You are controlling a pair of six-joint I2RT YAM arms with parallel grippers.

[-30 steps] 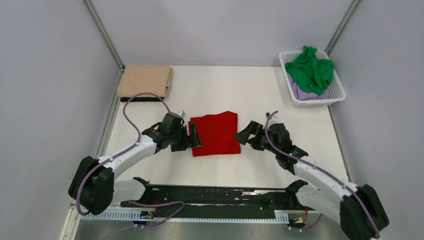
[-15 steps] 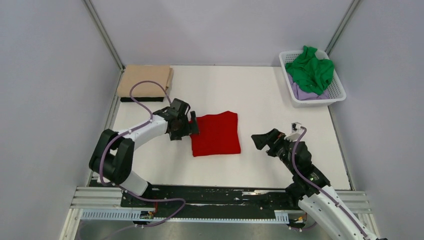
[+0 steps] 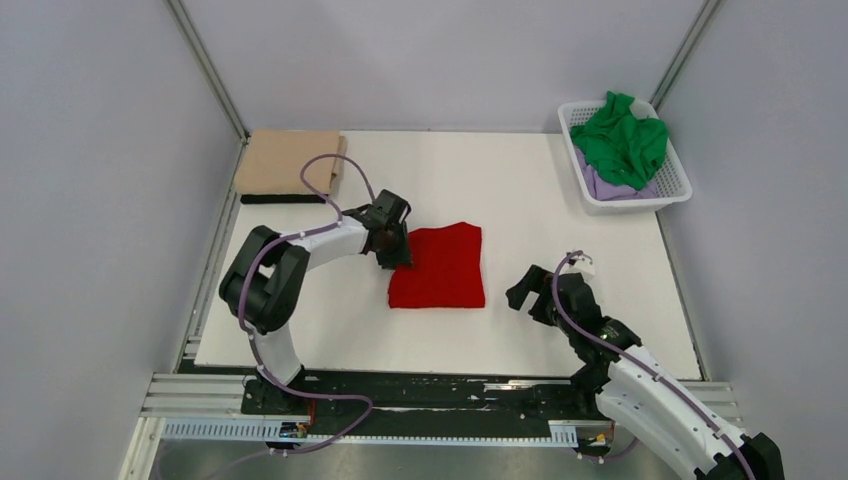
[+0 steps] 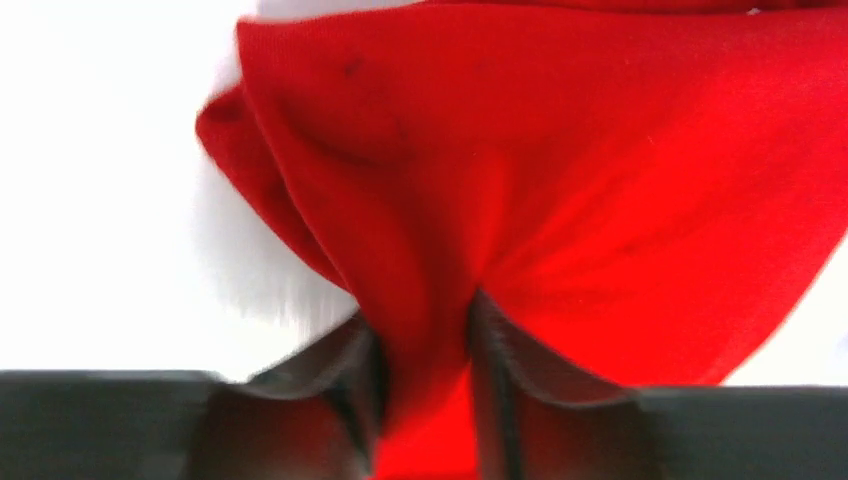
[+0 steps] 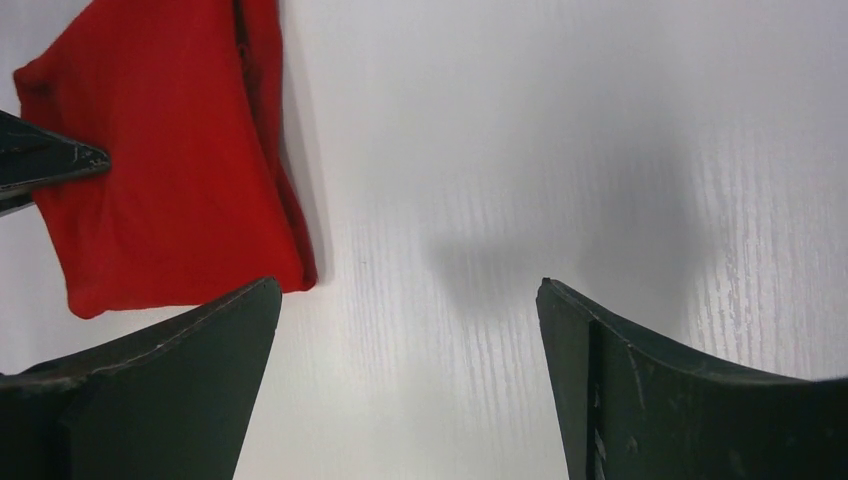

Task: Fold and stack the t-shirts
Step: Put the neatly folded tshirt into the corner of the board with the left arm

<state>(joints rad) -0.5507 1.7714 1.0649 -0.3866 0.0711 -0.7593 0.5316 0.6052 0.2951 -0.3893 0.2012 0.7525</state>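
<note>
The red t-shirt (image 3: 440,268) on the worktop (image 3: 500,185) is being pinched at its left edge by the left gripper (image 3: 400,250) (soft, light cloth, best taken at folded edges); the right gripper (image 3: 528,292) is being held wide.

A white lattice basket (image 3: 640,203) sits at the table's (image 3: 480,180) far-right corner.

I see the middle shirt (image 3: 438,268) lying mid-frame on the counter (image 3: 520,190), my left pincer (image 3: 400,250) at its upper left edge with cloth caught in it. My right pincer (image 3: 530,295) sits lower right of it, apart. The corner shirt (image 3: 290,160) lies upper left; upper right, the basket (image 3: 678,185) holds the top shirt (image 3: 625,140) over the bottom shirt (image 3: 600,185).
</note>
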